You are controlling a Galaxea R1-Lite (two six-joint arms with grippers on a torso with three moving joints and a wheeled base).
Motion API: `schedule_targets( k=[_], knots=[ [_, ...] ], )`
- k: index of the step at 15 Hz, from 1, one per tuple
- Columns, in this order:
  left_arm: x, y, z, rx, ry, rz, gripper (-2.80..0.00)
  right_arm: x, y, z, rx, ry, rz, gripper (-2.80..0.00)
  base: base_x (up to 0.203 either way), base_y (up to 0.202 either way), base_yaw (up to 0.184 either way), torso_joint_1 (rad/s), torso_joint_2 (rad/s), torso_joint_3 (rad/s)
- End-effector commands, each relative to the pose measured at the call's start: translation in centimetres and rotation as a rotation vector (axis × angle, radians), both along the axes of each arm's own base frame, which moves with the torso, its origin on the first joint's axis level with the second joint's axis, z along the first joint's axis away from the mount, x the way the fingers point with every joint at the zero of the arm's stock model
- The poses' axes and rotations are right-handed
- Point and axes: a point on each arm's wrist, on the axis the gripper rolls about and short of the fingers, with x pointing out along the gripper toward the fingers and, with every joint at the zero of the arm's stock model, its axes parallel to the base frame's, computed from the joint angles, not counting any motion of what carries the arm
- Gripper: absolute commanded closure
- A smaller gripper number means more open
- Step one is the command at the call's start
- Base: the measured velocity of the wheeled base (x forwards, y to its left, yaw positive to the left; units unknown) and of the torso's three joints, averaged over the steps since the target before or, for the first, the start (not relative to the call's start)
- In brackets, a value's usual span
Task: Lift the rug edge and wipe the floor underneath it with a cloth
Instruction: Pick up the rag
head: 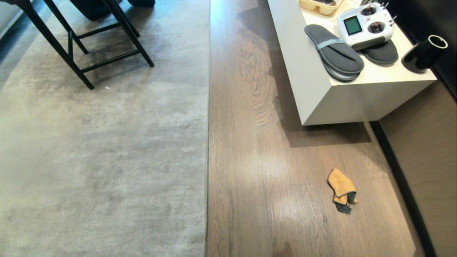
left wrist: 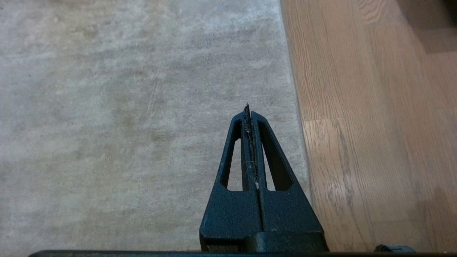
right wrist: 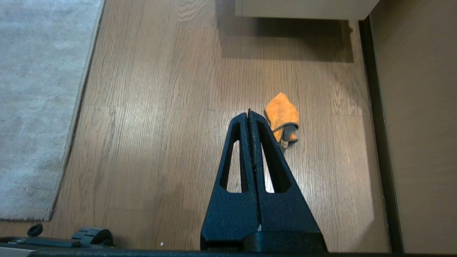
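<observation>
Both tools are clenched and hold nothing: the left tool hangs above the grey rug, just inside the rug edge, and the right tool hangs over the floor. On the planks lies the cloth, crumpled, well apart from the rug and near the dark baseboard. Its lower end looks dark, perhaps a grey underside folded out. A white desk beyond carries grey slippers and a remote controller.
</observation>
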Motion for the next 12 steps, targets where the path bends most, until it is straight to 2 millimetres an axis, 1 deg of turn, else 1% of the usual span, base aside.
schedule_targets(
  k=[1, 12],
  knots=[
    [0.0, 0.0, 0.0, 0.0, 0.0, 0.0, 0.0, 0.01, 0.0, 0.0, -0.001, 0.002, 0.001, 0.0, 0.0, 0.0, 0.0, 0.002, 0.0, -0.207],
    [0.0, 0.0, 0.0, 0.0, 0.0, 0.0, 0.0, 0.01, 0.0, 0.0, -0.001, 0.002, 0.001, 0.0, 0.0, 0.0, 0.0, 0.003, 0.0, -0.199]
  ],
)
